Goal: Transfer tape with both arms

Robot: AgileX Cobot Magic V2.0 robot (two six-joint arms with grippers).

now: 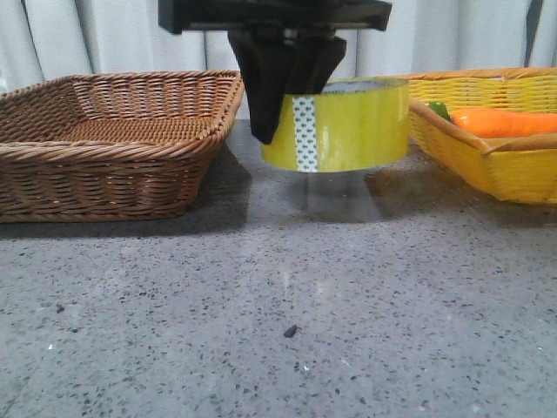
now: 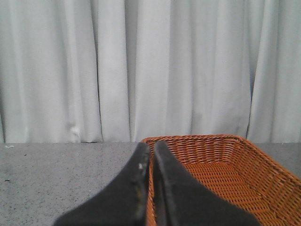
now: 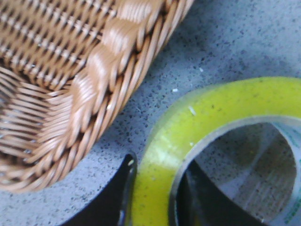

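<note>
The yellow tape roll [image 1: 348,126] with its white green-patterned strip hangs between the two baskets. It is held clear of the table. My right gripper [image 1: 283,122] comes down from above and is shut on the roll's wall, one finger outside and one inside the core. The right wrist view shows this grip [image 3: 157,165] on the tape [image 3: 211,113]. My left gripper [image 2: 151,148] is shut and empty. It points at the curtain, over the rim of the brown basket [image 2: 225,174]. It does not show in the front view.
A brown wicker basket [image 1: 113,139] stands at the left, close to the tape. A yellow basket [image 1: 496,165] at the right holds an orange carrot [image 1: 500,122]. The grey speckled table [image 1: 278,305] stretches to the front. A white curtain hangs behind.
</note>
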